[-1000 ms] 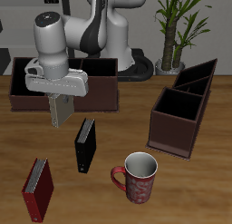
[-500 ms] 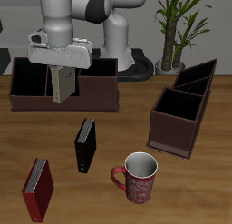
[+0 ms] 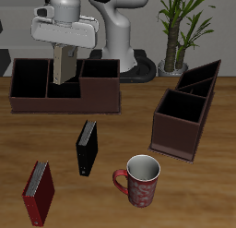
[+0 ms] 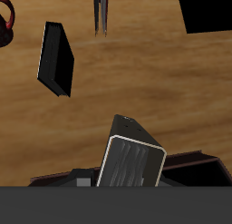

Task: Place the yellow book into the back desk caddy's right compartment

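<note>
My gripper [image 3: 64, 51] is shut on the top edge of the yellow book [image 3: 64, 67]. The book hangs upright below the gripper, just above the back desk caddy [image 3: 64, 102]. This caddy is the long, low maroon box at the back of the table. The book's lower end is over the caddy's small middle cells [image 3: 66, 86], between two larger end sections [image 3: 30, 78] [image 3: 100, 73]. I cannot tell which end is the right compartment. In the wrist view the book [image 4: 131, 160] points down at the caddy's rim [image 4: 186, 164].
A black book [image 3: 86, 147] lies nearer the front, also in the wrist view [image 4: 56, 60]. A red book [image 3: 38, 192] lies at the front edge. A patterned mug [image 3: 140, 179] stands beside them. A taller dark caddy [image 3: 184, 116] with slanted partitions stands to the side.
The gripper has lifted the yellow book and carried it back, from in front of the caddy's front wall to above its middle cells.
</note>
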